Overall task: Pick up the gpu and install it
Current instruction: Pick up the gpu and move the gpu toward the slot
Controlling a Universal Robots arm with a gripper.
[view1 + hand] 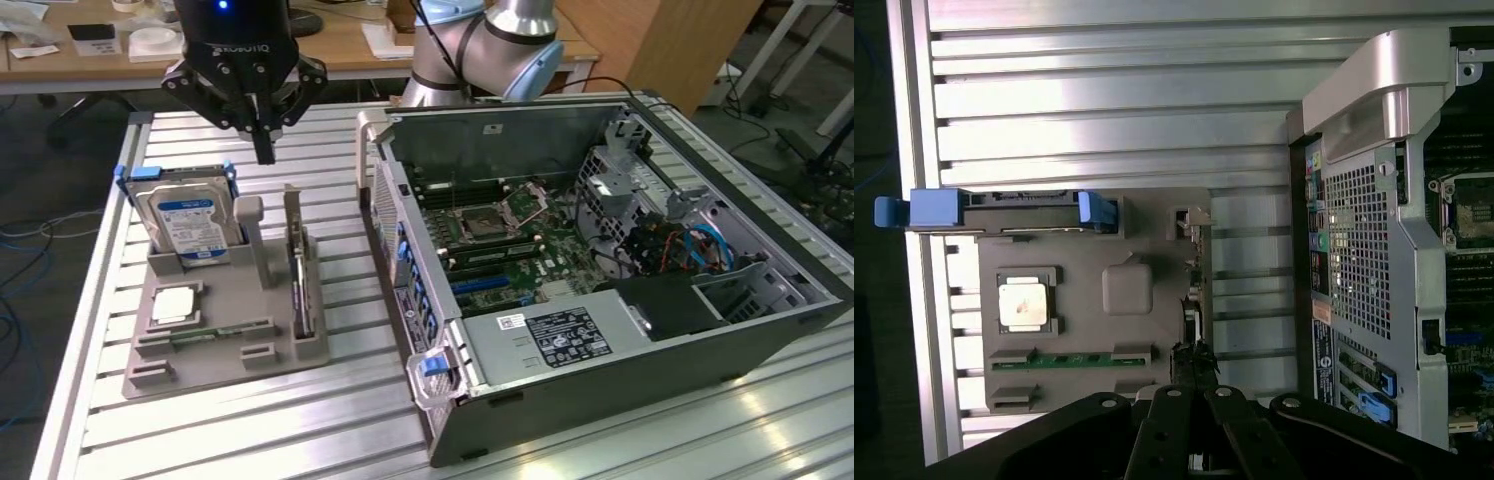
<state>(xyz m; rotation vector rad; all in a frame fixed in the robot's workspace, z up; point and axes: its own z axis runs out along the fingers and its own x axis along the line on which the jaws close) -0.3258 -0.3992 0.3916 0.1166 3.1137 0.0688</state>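
The gpu (303, 298) is a thin dark card standing edge-on in a slot at the near-right side of the grey holder tray (227, 350). From the wrist view it appears as a slim dark strip, the gpu (1192, 312), just beyond the fingertips. My gripper (264, 150) hangs in the air over the tray's far end, above and behind the card, with its black fingers pressed together and nothing between them. In the wrist view the gripper (1194, 368) points down at the card's slot.
A silver hard drive (191, 222) with a blue-white label stands upright in the tray, with a processor chip (176, 304) and a green memory stick (203, 336) nearby. The open computer case (601, 260) lies on the exterior view's right, motherboard exposed. The slatted table's edge (94, 300) runs along the exterior view's left.
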